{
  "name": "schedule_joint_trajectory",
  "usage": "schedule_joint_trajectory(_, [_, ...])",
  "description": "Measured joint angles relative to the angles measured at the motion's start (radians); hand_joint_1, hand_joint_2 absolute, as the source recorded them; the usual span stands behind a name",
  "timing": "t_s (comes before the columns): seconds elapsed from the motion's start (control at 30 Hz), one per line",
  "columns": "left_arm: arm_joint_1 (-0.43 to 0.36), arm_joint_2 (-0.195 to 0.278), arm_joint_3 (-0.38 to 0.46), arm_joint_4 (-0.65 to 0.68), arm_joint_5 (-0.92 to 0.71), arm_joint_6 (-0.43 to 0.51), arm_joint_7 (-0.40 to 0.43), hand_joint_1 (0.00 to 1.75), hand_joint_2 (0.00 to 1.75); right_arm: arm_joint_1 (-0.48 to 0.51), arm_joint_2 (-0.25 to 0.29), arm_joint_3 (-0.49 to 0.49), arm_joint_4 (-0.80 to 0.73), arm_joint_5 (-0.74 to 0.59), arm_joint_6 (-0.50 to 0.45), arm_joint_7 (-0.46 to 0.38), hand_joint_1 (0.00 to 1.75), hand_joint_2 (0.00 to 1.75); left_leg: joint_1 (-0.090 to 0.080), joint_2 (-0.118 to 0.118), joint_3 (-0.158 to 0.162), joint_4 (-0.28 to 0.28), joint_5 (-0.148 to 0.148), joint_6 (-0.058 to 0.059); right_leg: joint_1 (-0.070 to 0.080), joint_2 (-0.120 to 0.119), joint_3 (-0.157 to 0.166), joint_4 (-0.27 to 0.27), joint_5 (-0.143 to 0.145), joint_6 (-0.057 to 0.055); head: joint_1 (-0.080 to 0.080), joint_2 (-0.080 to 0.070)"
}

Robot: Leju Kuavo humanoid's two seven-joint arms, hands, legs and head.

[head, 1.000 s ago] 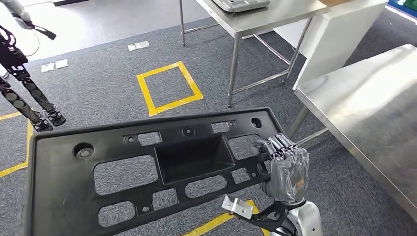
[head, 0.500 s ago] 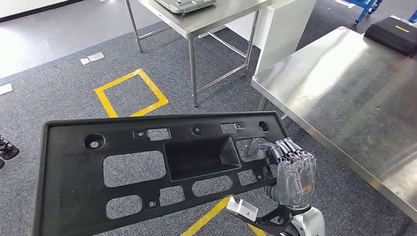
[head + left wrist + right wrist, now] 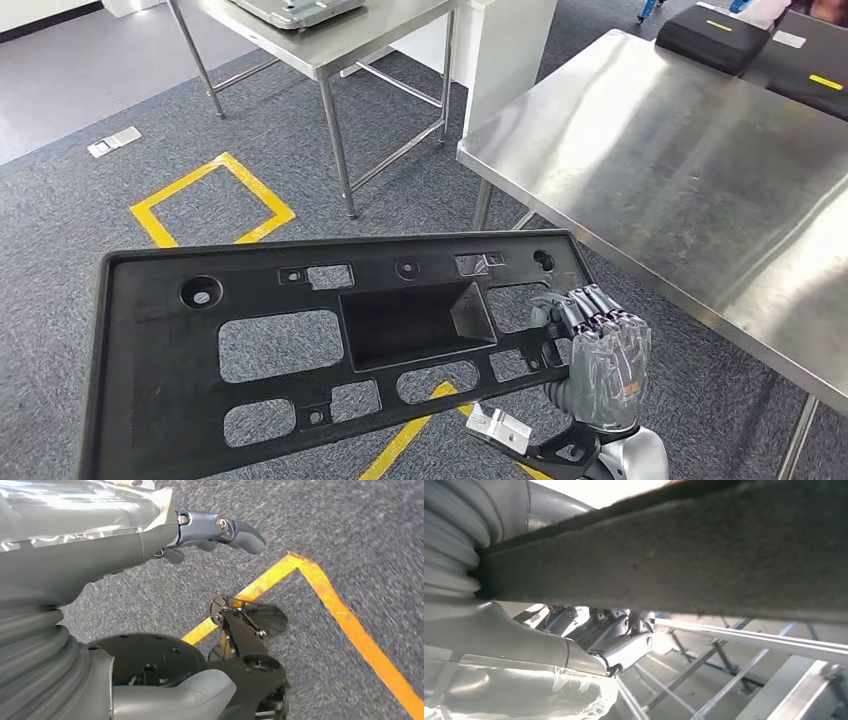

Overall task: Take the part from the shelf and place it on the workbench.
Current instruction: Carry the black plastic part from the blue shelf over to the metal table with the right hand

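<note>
The part [image 3: 300, 350] is a long black plastic panel with many cut-outs and a deep pocket in its middle, held roughly level in front of me in the head view. My right hand [image 3: 597, 352] grips its right end, fingers curled over the edge. In the right wrist view the part's edge [image 3: 674, 555] crosses the picture with the fingers [image 3: 616, 630] wrapped beneath it. The steel workbench [image 3: 680, 180] stands to the right, its near corner just beyond the part. My left hand [image 3: 150, 555] hangs over the carpet, fingers apart and holding nothing.
A second steel table [image 3: 340, 45] with a grey tray [image 3: 290, 10] stands behind, beside a white cabinet [image 3: 505, 50]. Black cases [image 3: 715, 35] lie at the workbench's far end. A yellow tape square [image 3: 210, 200] marks the grey carpet.
The whole view has swung to the right, so the camera has moved: the workbench now fills more of the right side. My right hand still holds the part the same way.
</note>
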Motion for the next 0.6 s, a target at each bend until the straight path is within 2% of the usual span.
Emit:
schedule_joint_trajectory(0.03, [0.000, 0.000, 0.000, 0.000, 0.000, 0.000, 0.000, 0.00, 1.75, 0.000, 0.000, 0.000, 0.000, 0.000, 0.000, 0.000, 1.75, 1.75, -0.002, 0.011, 0.006, 0.000, -0.004, -0.006, 0.004, -0.014, 0.011, -0.020, 0.007, -0.007, 0.000, 0.000])
schedule_joint_trajectory(0.07, [0.000, 0.000, 0.000, 0.000, 0.000, 0.000, 0.000, 0.00, 1.75, 0.000, 0.000, 0.000, 0.000, 0.000, 0.000, 0.000, 1.75, 1.75, -0.003, 0.023, 0.011, -0.001, -0.008, -0.012, 0.009, -0.006, 0.009, -0.019, 0.010, -0.012, -0.001, 0.000])
schedule_joint_trajectory(0.1, [-0.001, 0.000, -0.001, 0.000, 0.000, 0.000, 0.000, 0.00, 1.75, 0.000, 0.000, -0.001, -0.001, 0.000, 0.000, 0.000, 1.75, 1.75, -0.001, 0.036, 0.017, -0.001, -0.012, -0.018, 0.007, 0.011, 0.009, -0.021, 0.012, -0.020, -0.001, 0.000])
schedule_joint_trajectory(0.13, [-0.002, 0.000, -0.002, 0.000, 0.000, 0.000, 0.000, 0.00, 1.75, 0.001, 0.001, -0.001, -0.002, 0.001, -0.001, 0.000, 1.75, 1.75, 0.002, 0.031, 0.019, 0.003, -0.020, -0.025, 0.003, 0.026, 0.011, -0.024, 0.014, -0.026, -0.001, 0.000])
schedule_joint_trajectory(0.17, [-0.003, 0.000, -0.003, 0.000, 0.000, 0.000, 0.000, 0.00, 1.75, 0.001, 0.001, -0.002, -0.003, 0.002, -0.003, 0.000, 1.75, 1.75, 0.006, 0.008, 0.015, 0.022, -0.036, -0.030, -0.003, 0.042, 0.014, -0.026, 0.017, -0.034, -0.003, 0.000])
schedule_joint_trajectory(0.2, [-0.004, 0.000, -0.003, 0.000, 0.000, 0.000, 0.000, 0.00, 1.75, 0.001, 0.002, -0.003, -0.004, 0.003, -0.005, -0.001, 1.75, 1.75, 0.009, -0.026, 0.000, 0.063, -0.063, -0.035, -0.009, 0.057, 0.019, -0.028, 0.020, -0.043, -0.006, 0.000])
schedule_joint_trajectory(0.23, [-0.003, 0.000, -0.003, 0.000, 0.001, 0.001, 0.000, 0.00, 1.75, 0.001, 0.003, -0.004, -0.004, 0.003, -0.007, -0.003, 1.75, 1.75, 0.012, -0.065, -0.026, 0.123, -0.096, -0.038, -0.010, 0.071, 0.018, -0.028, 0.021, -0.049, -0.008, 0.000])
schedule_joint_trajectory(0.27, [-0.002, 0.000, -0.003, 0.000, 0.001, 0.002, 0.000, 0.00, 1.75, 0.001, 0.003, -0.004, -0.004, 0.002, -0.009, -0.006, 1.75, 1.75, 0.013, -0.091, -0.060, 0.193, -0.129, -0.039, -0.009, 0.086, 0.018, -0.028, 0.022, -0.054, -0.010, 0.000])
schedule_joint_trajectory(0.3, [0.000, 0.000, -0.003, 0.000, 0.003, 0.004, -0.001, 0.00, 1.75, 0.001, 0.004, -0.005, -0.004, 0.000, -0.010, -0.010, 1.75, 1.75, 0.013, -0.103, -0.091, 0.252, -0.149, -0.041, -0.008, 0.102, 0.018, -0.028, 0.022, -0.056, -0.011, 0.000])
schedule_joint_trajectory(0.33, [0.001, 0.000, -0.003, 0.000, 0.006, 0.006, -0.003, 0.00, 1.75, 0.002, 0.003, -0.005, -0.003, -0.003, -0.010, -0.014, 1.75, 1.75, 0.014, -0.106, -0.110, 0.281, -0.149, -0.043, -0.007, 0.119, 0.019, -0.027, 0.022, -0.056, -0.011, 0.000])
schedule_joint_trajectory(0.37, [0.002, 0.000, -0.003, 0.000, 0.009, 0.008, -0.006, 0.00, 1.75, 0.002, 0.003, -0.006, -0.002, -0.006, -0.010, -0.017, 1.75, 1.75, 0.016, -0.108, -0.112, 0.271, -0.128, -0.043, -0.007, 0.136, 0.020, -0.026, 0.022, -0.056, -0.011, 0.000])
schedule_joint_trajectory(0.4, [0.002, 0.000, -0.003, 0.000, 0.012, 0.010, -0.010, 0.00, 1.75, 0.002, 0.003, -0.006, -0.002, -0.009, -0.010, -0.020, 1.75, 1.75, 0.019, -0.112, -0.097, 0.224, -0.090, -0.043, -0.007, 0.152, 0.021, -0.024, 0.022, -0.055, -0.011, 0.000])
schedule_joint_trajectory(0.43, [0.002, 0.001, -0.002, 0.000, 0.016, 0.013, -0.014, 0.00, 1.75, 0.002, 0.002, -0.006, -0.001, -0.012, -0.010, -0.023, 1.75, 1.75, 0.023, -0.125, -0.070, 0.156, -0.049, -0.043, -0.008, 0.167, 0.021, -0.022, 0.021, -0.054, -0.012, 0.000])
schedule_joint_trajectory(0.47, [0.002, 0.001, -0.002, 0.000, 0.019, 0.018, -0.018, 0.00, 1.75, 0.001, 0.002, -0.006, 0.000, -0.015, -0.010, -0.026, 1.75, 1.75, 0.028, -0.150, -0.046, 0.094, -0.020, -0.044, -0.006, 0.180, 0.018, -0.017, 0.020, -0.051, -0.012, 0.000])
schedule_joint_trajectory(0.5, [0.002, 0.001, -0.001, 0.000, 0.021, 0.025, -0.021, 0.00, 1.75, 0.001, 0.002, -0.006, 0.000, -0.018, -0.010, -0.029, 1.75, 1.75, 0.030, -0.168, -0.029, 0.050, -0.002, -0.043, -0.004, 0.191, 0.014, -0.014, 0.019, -0.047, -0.011, 0.000])
schedule_joint_trajectory(0.53, [0.002, 0.001, 0.000, 0.000, 0.022, 0.038, -0.025, 0.00, 1.75, 0.001, 0.002, -0.006, 0.001, -0.020, -0.011, -0.031, 1.75, 1.75, 0.030, -0.182, -0.022, 0.028, 0.003, -0.040, -0.002, 0.201, 0.008, -0.013, 0.020, -0.041, -0.011, 0.000])
schedule_joint_trajectory(0.57, [0.001, 0.001, 0.001, 0.000, 0.023, 0.048, -0.032, 0.00, 1.75, 0.001, 0.001, -0.006, 0.001, -0.024, -0.011, -0.032, 1.75, 1.75, 0.026, -0.183, -0.022, 0.024, 0.001, -0.035, -0.001, 0.211, 0.003, -0.014, 0.022, -0.033, -0.010, 0.000])
schedule_joint_trajectory(0.6, [0.002, 0.001, 0.001, 0.000, 0.025, 0.052, -0.039, 0.00, 1.75, 0.002, -0.001, -0.006, 0.001, -0.030, -0.010, -0.034, 1.75, 1.75, 0.023, -0.169, -0.022, 0.022, 0.005, -0.027, -0.002, 0.222, -0.004, -0.017, 0.025, -0.025, -0.010, 0.000])
